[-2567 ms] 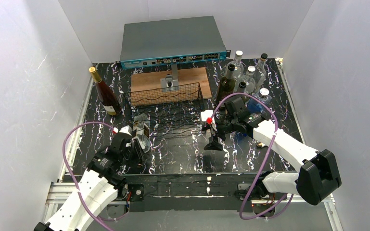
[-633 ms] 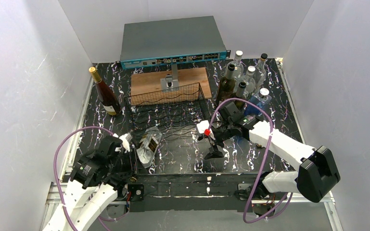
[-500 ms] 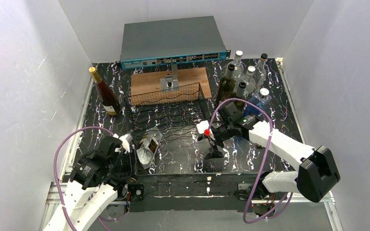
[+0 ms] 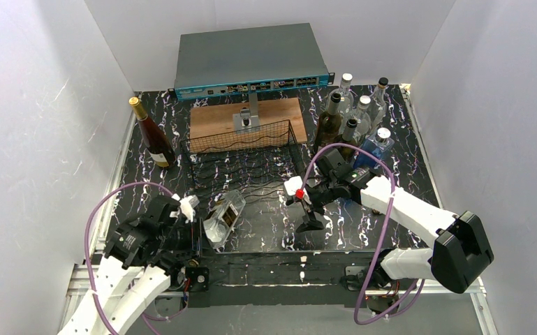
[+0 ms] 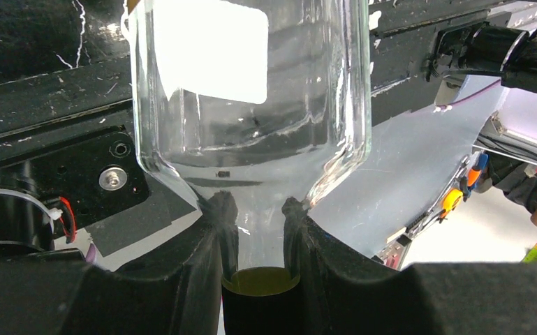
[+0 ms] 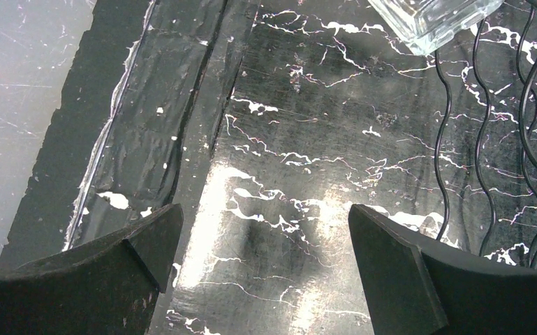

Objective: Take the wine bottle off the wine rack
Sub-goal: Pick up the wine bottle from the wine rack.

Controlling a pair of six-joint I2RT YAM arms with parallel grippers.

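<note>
The overhead view looks down from behind over the whole black white-veined tabletop (image 4: 265, 234). The left wrist view hugs the clear glass bottle (image 5: 251, 118). The right wrist view faces down, low, sharing the black wavy wire rack (image 6: 487, 209) with the overhead view.

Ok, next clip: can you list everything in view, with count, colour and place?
clear bottle: one, clear glass, labelled, tilted by the rack's near-left corner
wine rack: one, black wire, table centre
wooden board: one, brown, behind the rack
small stand: one, grey, on the board
network switch: one, grey, teal front, back edge
dark bottle: one, brown, gold cap, upright, back left
bottle cluster: about six, clear, green, blue, upright, back right
table: one, black marbled
left gripper: shut on the clear bottle's neck
right gripper: open, empty, above the table
</note>
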